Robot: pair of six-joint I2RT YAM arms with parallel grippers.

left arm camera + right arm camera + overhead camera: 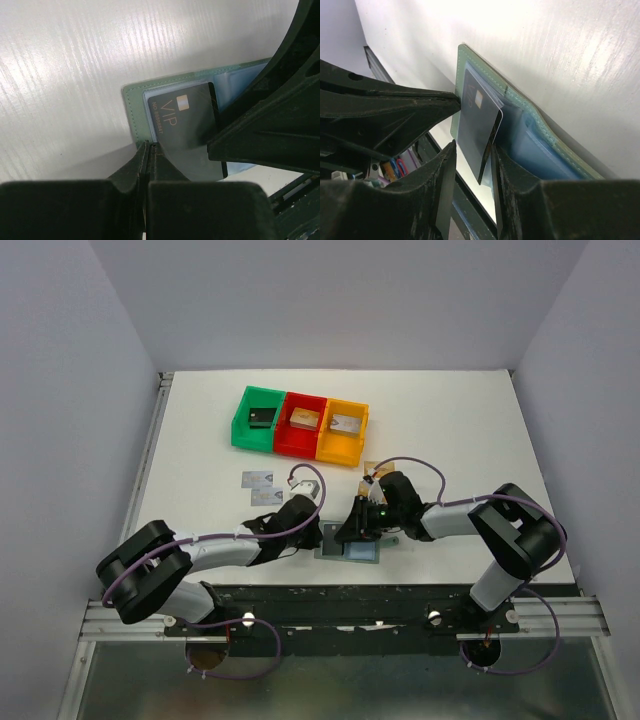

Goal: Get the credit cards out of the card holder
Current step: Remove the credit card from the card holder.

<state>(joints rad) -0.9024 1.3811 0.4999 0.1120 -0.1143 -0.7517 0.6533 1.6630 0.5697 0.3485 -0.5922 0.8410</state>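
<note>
Here, near the front edge of the white table [450,440], the card holder [132,107] is lying open and flat, its grey-green border framing pale blue pockets. A black credit card [182,130] marked VIP is sticking out of the pocket in the holder's left half, with one end inside and the free end tilting up off the holder.

The left gripper [148,146] is resting with its fingers pressed together. Its tips are touching the holder's edge just beside the card's corner.

The right gripper [473,148] is reaching in from the opposite side. Its fingers are standing partly apart, one on each side of the card's raised corner; whether they are actually pinching it I cannot tell.

Beyond the left arm, a silvery card [258,478] and a second silvery card [265,497] are lying close together on the table. A tan-gold card [378,468] is lying just beyond the right wrist.

Farther back, a green bin [240,430], a red bin [300,446] and an orange bin [340,453] are sitting in a touching row, each holding one small card.
</note>
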